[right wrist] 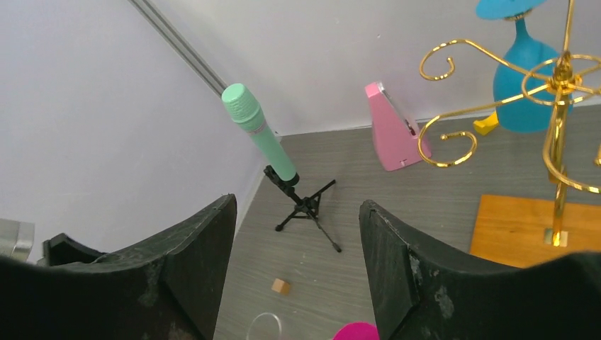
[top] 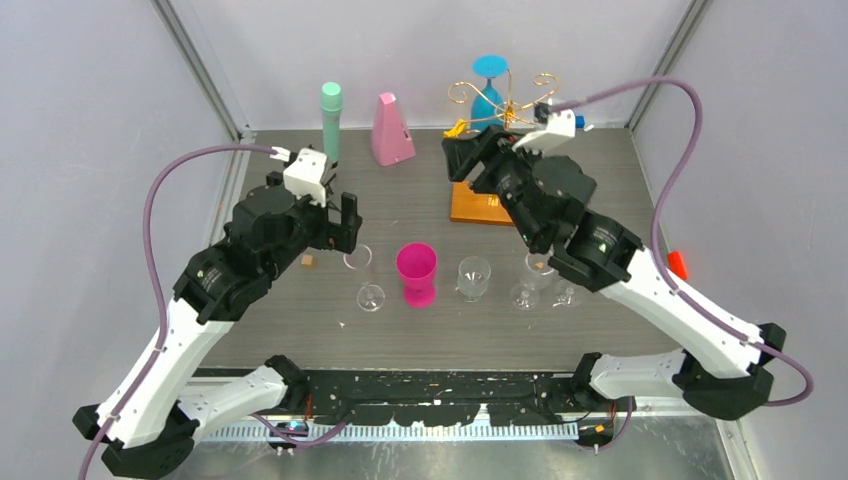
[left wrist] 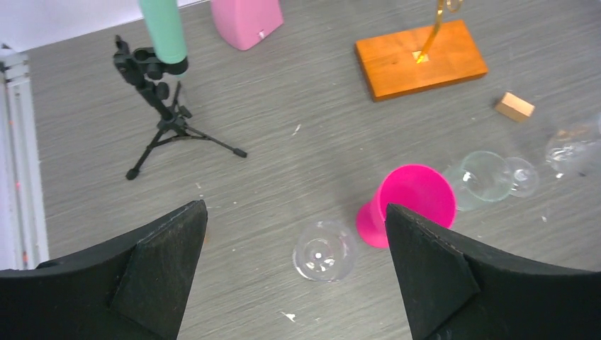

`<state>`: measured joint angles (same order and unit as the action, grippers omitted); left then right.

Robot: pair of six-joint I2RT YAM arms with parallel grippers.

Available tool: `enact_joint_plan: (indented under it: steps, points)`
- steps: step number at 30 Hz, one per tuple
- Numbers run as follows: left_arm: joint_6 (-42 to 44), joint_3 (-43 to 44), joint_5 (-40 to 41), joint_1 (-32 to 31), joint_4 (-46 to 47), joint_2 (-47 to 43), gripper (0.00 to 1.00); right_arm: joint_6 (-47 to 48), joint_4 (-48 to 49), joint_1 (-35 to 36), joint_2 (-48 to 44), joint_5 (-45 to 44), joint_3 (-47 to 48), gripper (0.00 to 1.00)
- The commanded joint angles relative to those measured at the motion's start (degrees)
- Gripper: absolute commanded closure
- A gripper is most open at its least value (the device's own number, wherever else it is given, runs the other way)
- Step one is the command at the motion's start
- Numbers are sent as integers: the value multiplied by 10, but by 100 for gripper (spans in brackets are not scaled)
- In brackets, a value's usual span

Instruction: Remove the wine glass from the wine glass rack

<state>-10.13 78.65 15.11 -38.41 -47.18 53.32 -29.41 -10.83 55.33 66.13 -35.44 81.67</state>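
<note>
Left gripper [left wrist: 295,212]: fingers spread wide, nothing pinched. A clear glass [left wrist: 324,249] is noted on the table [top: 300,330] below the gap, just beside a pink cup [left wrist: 411,202]. Right gripper [right wrist: 296,205]: fingers also spread, empty, raised level with the curled arms of the wine glass rack [right wrist: 560,92]. The blue wine glass [right wrist: 523,78] is seen hung foot-up on the rack's far side, by the table's far edge, right of centre. The step is judged to be the right arm's approach. Next, the bowl must be enclosed past the wire, gripped, and slid off without the curls being snagged.
</note>
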Motion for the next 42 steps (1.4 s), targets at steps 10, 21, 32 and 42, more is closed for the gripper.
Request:
enact_joint_plan:
  steps: [10,21,32,42]
  points:
    - [93,-146,122,-2,180,-91,0,2,-163,-183,166,175,225,32]
    - [99,-194,94,-2,207,-90,0,-37,-155,-303,323,152,332,44]
    - [98,-203,92,-1,207,-77,0,-64,-38,-346,389,155,337,42]
    - [100,-206,96,-1,209,-75,0,-93,-7,-349,370,202,321,43]
